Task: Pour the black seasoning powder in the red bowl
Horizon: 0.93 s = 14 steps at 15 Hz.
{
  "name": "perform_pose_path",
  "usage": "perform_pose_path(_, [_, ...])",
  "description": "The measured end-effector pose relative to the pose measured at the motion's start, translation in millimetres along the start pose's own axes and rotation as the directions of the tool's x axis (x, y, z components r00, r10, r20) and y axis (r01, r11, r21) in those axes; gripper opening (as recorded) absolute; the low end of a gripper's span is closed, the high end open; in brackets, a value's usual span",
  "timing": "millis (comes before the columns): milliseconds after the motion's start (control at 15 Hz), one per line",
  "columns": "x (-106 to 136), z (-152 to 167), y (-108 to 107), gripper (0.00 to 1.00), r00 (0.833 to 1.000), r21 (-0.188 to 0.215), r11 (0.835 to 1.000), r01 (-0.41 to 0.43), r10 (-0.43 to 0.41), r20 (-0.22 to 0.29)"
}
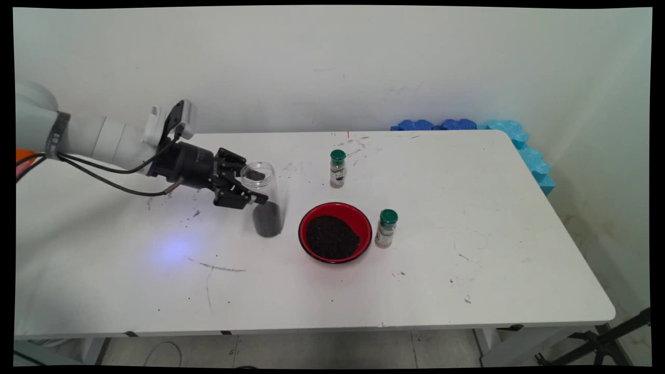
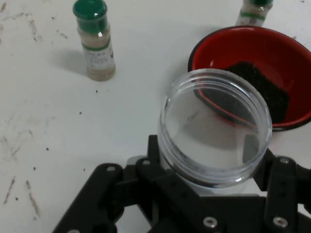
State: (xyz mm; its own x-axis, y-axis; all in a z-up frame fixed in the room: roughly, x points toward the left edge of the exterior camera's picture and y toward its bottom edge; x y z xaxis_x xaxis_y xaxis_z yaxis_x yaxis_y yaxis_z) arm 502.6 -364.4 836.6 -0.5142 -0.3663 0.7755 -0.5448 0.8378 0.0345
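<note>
My gripper (image 1: pixel 253 188) is shut on a clear plastic jar (image 1: pixel 264 200) that stands upright on the table, open at the top, with dark grains in its lower part. In the hand view the jar's open rim (image 2: pixel 214 128) sits just above the black linkage, fingers on either side of it. A red bowl (image 1: pixel 335 232) holding dark grains lies just right of the jar; the bowl (image 2: pixel 272 68) shows behind the rim in the hand view.
Two small spice bottles with green caps stand near the bowl: one (image 1: pixel 337 168) behind it, one (image 1: pixel 386 228) at its right side. The first bottle (image 2: pixel 95 41) appears upper left in the hand view. Blue foam pieces (image 1: pixel 519 143) line the table's far right corner.
</note>
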Motion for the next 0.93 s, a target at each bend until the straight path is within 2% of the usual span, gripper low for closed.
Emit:
perform_pose_path(400, [17.1,-35.4,2.8,0.00,0.999,-0.030,0.999,-0.019,0.020,0.029])
perform_pose_path(667, [39.8,-68.1,14.7,0.00,0.999,-0.076,0.997,-0.003,0.006,0.047])
perform_pose_path(933, [63.6,-84.9,28.2,0.00,0.998,-0.129,0.991,0.026,-0.019,0.060])
